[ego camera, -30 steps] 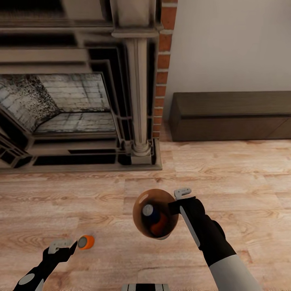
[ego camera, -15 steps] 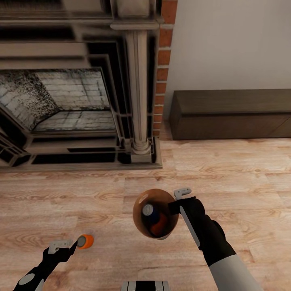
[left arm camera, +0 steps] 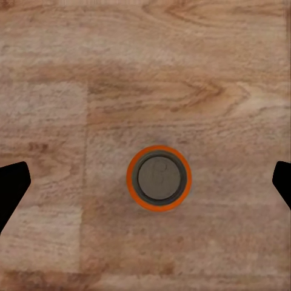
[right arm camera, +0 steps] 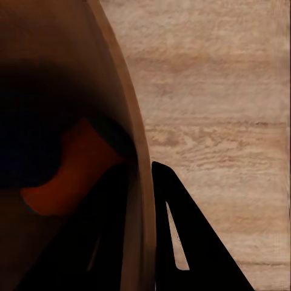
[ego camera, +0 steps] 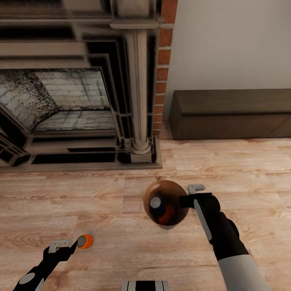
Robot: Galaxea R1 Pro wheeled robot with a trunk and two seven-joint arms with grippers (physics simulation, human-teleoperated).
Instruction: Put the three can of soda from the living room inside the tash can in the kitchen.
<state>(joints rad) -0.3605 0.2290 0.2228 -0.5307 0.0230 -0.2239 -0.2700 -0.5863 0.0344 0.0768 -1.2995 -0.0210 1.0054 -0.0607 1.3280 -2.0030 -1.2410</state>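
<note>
The tash can [ego camera: 176, 193], glossy brown inside, hangs over the wood floor with my right gripper [ego camera: 189, 197] shut on its rim. A dark blue can of soda [ego camera: 156, 204] and an orange one [ego camera: 167, 216] lie inside it. In the right wrist view the bin wall [right arm camera: 115, 79] stands between the fingers [right arm camera: 194, 242], and the orange can [right arm camera: 73, 167] shows inside. The third can of soda [ego camera: 85, 241], orange with a silvery top, stands upright on the floor. My left gripper [ego camera: 66, 246] hovers over it, open. Seen from the left wrist, that can [left arm camera: 159, 177] sits centred between the wide-apart fingertips [left arm camera: 12, 188].
The red brick fireplace [ego camera: 81, 101] with its stone pillar [ego camera: 139, 93] fills the back left. A low dark wooden cabinet [ego camera: 230, 115] runs along the pale wall at back right. Wood floor [ego camera: 242, 169] stretches between them and me.
My right arm has carried the tash can to the right and slightly away from me. The left gripper and the floor can stay put.
</note>
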